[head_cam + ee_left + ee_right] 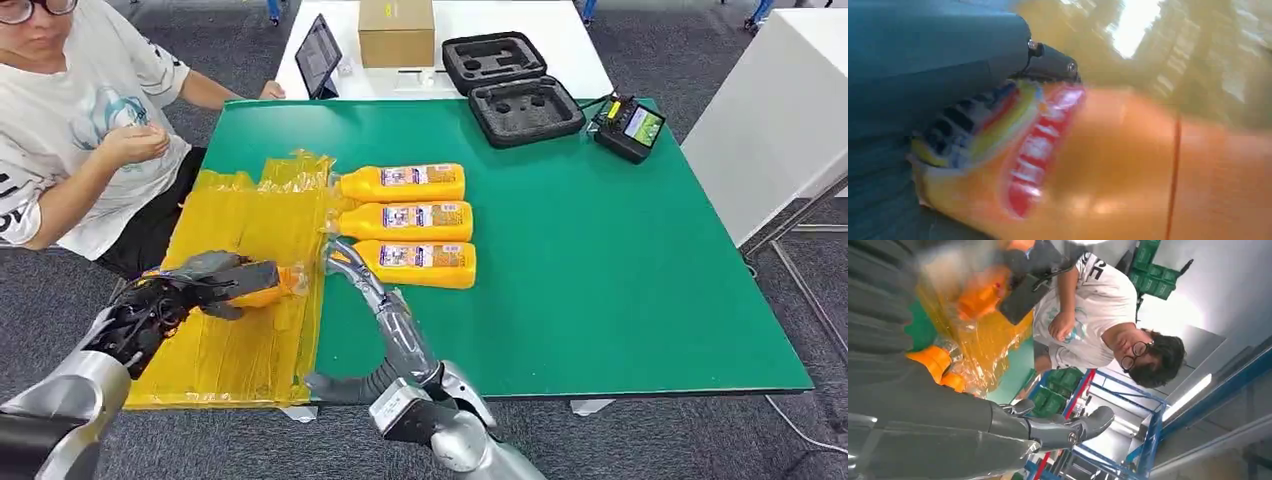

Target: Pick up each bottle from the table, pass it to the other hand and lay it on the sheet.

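A lab or test room in an industrial building is indicated. A green work mat (pixel 600 260) is laid on a table standing on grey carpet tiles (pixel 250 45). Behind it, a white table (pixel 560 40) is loaded with a cardboard box (pixel 396 32), a tablet (pixel 318 55) and an open foam-lined equipment case (pixel 510 85), and a handheld controller with a screen (pixel 628 126) sits on the back edge of the green mat. Blue metal racking (pixel 1148 430) stacked with green crates (pixel 1153 277) is seen in the right wrist view, under strip lighting (pixel 1188 396). A person (pixel 70 120) is seated beside the table.
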Tool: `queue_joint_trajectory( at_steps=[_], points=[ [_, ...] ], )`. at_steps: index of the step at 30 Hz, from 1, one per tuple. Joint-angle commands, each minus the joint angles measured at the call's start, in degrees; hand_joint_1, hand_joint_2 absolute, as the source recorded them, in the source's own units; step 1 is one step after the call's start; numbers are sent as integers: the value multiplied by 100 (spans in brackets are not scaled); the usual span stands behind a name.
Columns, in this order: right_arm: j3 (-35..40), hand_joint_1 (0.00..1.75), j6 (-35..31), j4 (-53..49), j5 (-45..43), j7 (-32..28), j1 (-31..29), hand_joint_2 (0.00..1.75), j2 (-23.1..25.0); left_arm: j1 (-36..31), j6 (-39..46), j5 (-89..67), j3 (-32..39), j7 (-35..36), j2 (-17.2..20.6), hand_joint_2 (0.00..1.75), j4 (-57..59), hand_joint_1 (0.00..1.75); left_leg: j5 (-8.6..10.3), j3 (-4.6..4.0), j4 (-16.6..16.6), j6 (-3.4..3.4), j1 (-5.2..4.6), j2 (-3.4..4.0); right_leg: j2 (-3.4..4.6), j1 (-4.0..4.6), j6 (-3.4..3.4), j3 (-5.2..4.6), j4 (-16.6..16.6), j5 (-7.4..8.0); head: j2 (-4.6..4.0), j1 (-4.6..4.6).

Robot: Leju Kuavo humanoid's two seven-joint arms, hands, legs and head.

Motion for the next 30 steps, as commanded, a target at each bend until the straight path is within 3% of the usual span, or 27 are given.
queue_joint_trajectory(
  at_steps=[1,10,11,14,24,26,28,30],
  points=[
    [-64,0,23,320,-20,69,-220,175,-35,226,-1189,714,257,-878,-215,175,392,0,-12,50,-15,-5,0,3,13,-1,-3,47,-16,-8,0,7],
    [-72,0,53,288,48,173,-209,175,-27,301,-1576,1156,431,-1036,-205,175,356,0,-5,54,-12,-4,-4,-14,9,-7,0,56,-12,-7,0,7],
    [-74,0,52,297,57,176,-208,175,-27,312,-1554,1207,468,-1056,-214,0,337,0,-7,63,-16,-7,-2,-11,14,-4,-2,64,-16,-7,0,7],
    [-114,0,32,200,154,199,-85,175,5,318,-1207,1334,549,-821,-257,0,303,0,-6,63,-13,-4,-3,-19,6,-4,0,64,-13,-9,0,4],
    [-116,0,41,179,308,248,-15,175,-2,332,-1155,1852,870,-693,-292,0,389,0,-3,55,-8,-2,-4,-21,2,-6,2,56,-8,-7,0,4],
    [-111,0,31,185,343,267,-15,175,3,328,-1039,2424,1397,-694,-394,0,387,0,-2,57,-8,-2,-2,-23,0,-4,1,59,-9,-8,0,7],
    [-85,0,13,187,359,285,4,175,-1,381,-77,3259,2178,-816,-596,0,57,0,-4,62,-10,-3,-1,-20,3,-3,-1,64,-11,-8,0,4],
    [32,0,-103,345,297,252,-61,175,-81,466,2239,3358,2429,-1479,-762,0,-503,0,1,55,-7,1,-2,-32,-10,-4,2,63,-9,-8,0,6]
  ],
)
